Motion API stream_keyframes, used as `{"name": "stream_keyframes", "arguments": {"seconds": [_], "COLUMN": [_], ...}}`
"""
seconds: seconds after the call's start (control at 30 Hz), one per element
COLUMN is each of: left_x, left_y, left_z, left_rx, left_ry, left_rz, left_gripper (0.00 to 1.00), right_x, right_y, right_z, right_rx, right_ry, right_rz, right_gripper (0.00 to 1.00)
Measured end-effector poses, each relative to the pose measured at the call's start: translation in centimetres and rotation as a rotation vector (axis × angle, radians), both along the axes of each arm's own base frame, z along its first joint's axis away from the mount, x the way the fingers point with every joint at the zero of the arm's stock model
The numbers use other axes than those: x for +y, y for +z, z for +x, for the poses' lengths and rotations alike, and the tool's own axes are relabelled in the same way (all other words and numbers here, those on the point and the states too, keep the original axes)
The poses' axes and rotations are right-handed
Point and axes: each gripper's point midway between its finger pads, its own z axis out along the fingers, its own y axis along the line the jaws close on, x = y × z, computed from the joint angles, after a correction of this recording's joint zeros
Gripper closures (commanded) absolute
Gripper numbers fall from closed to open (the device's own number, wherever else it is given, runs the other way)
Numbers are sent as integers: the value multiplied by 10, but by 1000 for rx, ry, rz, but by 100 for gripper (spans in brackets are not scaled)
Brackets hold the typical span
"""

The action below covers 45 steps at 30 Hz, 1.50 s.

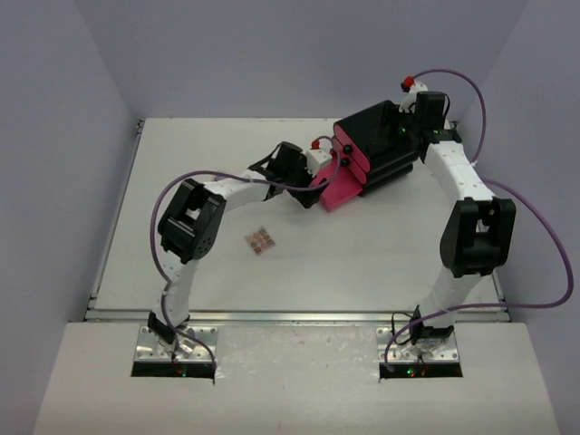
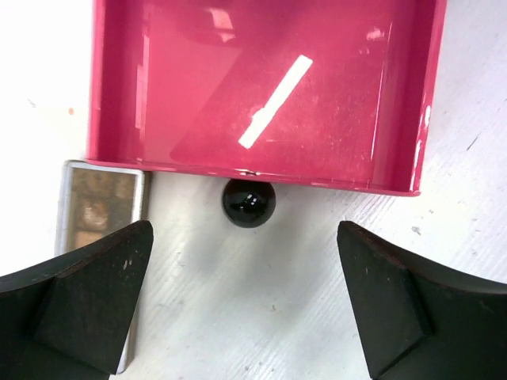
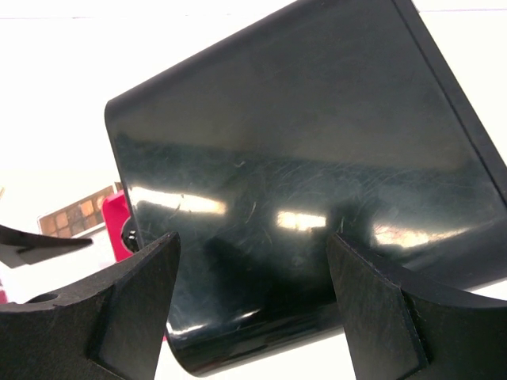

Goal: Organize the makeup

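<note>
A tan-pink eyeshadow palette [image 1: 263, 241] lies on the table in front of the left arm. Another palette [image 2: 99, 207] lies just left of the pulled-out pink drawer [image 2: 261, 87], whose inside shows only reflections. My left gripper [image 2: 244, 237] is open at the drawer's front, and the black knob [image 2: 249, 203] sits just ahead of its gap, untouched. In the top view this gripper [image 1: 313, 172] is at the drawer [image 1: 337, 188]. My right gripper [image 3: 252, 245] is open over the top of the black box [image 3: 301, 158], holding nothing. A palette [image 3: 75, 214] shows past the box's left edge.
The black box with pink drawers [image 1: 376, 145] stands at the back right, turned at an angle. My right arm [image 1: 471, 227] reaches over it from the right. Grey walls close off the table's left, right and far sides.
</note>
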Motion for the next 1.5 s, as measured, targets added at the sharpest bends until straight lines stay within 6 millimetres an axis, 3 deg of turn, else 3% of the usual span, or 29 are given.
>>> {"name": "stream_keyframes", "arguments": {"seconds": [0.1, 0.23, 0.33, 0.43, 0.57, 0.67, 0.73, 0.83, 0.9, 1.0, 1.23, 1.4, 1.5], "left_x": [2, 10, 34, 82, 203, 289, 318, 334, 337, 336, 313, 285, 279], "left_y": [27, 77, 122, 165, 199, 188, 170, 135, 109, 81, 38, 5, -11], "left_z": [4, 12, 23, 39, 54, 29, 3, -26, -36, -34, -5, 4, 12], "left_rx": [-25, -95, -148, -173, -192, -146, -85, 11, 89, 173, 241, 274, 289], "left_ry": [18, 49, 106, 206, 446, 630, 696, 726, 730, 731, 692, 630, 620], "left_rz": [4, 0, -19, -52, -24, 56, 106, 143, 163, 165, 179, 201, 201], "left_gripper": [0, 0, 0, 0, 0, 0, 0, 0, 0, 0, 0, 0, 0], "right_x": [3, 8, 9, 9, 9, 12, 15, 23, 27, 31, 29, 29, 30], "right_y": [0, 3, 3, 4, 6, 16, 22, 26, 24, 17, 6, 4, 3], "right_z": [-4, -10, -19, -28, -52, -67, -75, -86, -90, -96, -99, -101, -101], "right_rx": [11, 27, 53, 72, 87, 65, 47, 27, 27, 43, 67, 76, 79], "right_ry": [14, 37, 40, 37, 29, 36, 43, 66, 79, 93, 73, 65, 60], "right_rz": [10, 27, 36, 38, 37, 36, 36, 40, 45, 50, 37, 32, 29], "right_gripper": [23, 23, 23, 23, 23, 23, 22, 22, 22, 22, 22, 22, 22]}}
